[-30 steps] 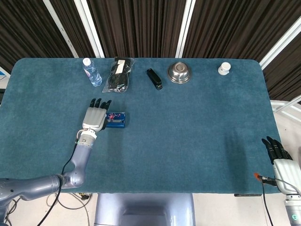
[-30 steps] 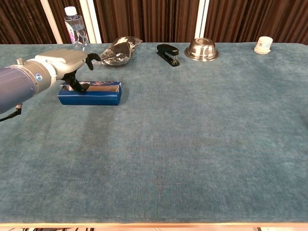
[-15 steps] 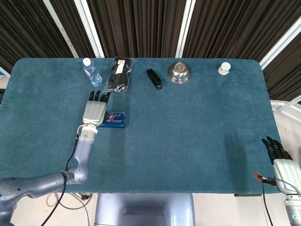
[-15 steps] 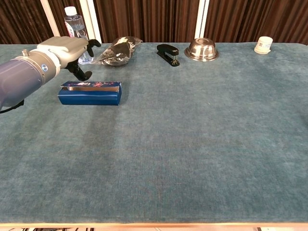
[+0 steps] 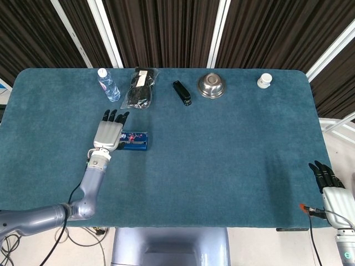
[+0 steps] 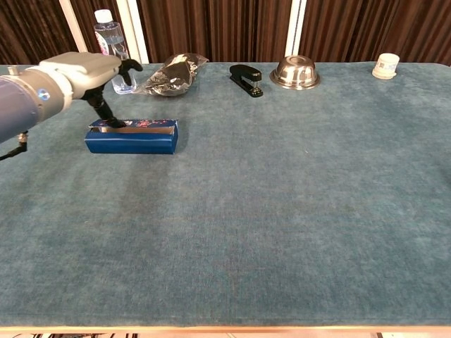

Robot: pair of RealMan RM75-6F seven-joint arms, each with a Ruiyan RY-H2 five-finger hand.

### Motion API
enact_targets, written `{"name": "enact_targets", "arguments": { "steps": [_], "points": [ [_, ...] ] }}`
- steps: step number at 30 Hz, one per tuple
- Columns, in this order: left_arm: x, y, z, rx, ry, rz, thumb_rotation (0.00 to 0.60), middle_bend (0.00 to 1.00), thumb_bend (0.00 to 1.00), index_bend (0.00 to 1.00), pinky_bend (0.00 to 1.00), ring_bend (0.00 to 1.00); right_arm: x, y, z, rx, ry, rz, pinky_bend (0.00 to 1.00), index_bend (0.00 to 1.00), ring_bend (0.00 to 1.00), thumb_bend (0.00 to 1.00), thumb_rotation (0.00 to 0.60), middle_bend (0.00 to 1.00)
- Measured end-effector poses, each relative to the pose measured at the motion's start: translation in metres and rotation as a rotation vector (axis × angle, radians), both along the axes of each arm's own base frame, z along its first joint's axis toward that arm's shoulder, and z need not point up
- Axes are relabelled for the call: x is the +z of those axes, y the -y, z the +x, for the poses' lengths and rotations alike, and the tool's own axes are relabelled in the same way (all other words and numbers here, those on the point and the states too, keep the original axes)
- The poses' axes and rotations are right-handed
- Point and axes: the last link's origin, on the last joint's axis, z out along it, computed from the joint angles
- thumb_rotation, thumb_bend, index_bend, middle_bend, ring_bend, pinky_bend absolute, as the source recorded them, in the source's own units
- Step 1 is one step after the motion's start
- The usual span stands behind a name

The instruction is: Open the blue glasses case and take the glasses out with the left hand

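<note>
Blue glasses case sits on the left part of the teal table, open at the top, with a purple-and-red pattern printed on its top flap. From the head view the case lies just right of the left hand.

That left hand hovers over the case's left end, palm down, fingers apart and stretched forward, with one dark finger reaching down to the case's upper rim; it holds nothing that I can see. The right hand rests off the table's near right corner, fingers straight and a little apart, holding nothing.

Along the far edge stand a water bottle, a clear bag with dark contents, a black stapler, a steel bowl (nothing visible inside it) and a small white jar.

Compared with a second ago, the left hand has lifted but is still over the case's left end; the case itself has not shifted, and the right hand has stayed put.
</note>
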Motion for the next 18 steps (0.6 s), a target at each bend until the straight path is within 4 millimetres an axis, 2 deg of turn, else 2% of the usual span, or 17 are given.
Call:
{"name": "enact_targets", "arguments": {
  "steps": [8,18],
  "points": [
    [-0.002,0.003,-0.011,0.023,-0.028,-0.01,0.6,0.18,0.2,0.07,0.04,0.0,0.0,0.0,0.0,-0.001,-0.001,0.0,0.21,0.0,0.0,0.1,0.6,0.0],
    [-0.01,-0.002,-0.007,0.025,-0.014,0.005,0.6,0.19,0.2,0.07,0.04,0.0,-0.001,0.001,-0.001,-0.009,0.002,0.003,0.21,0.0,0.0,0.1,0.6,0.0]
  ]
}}
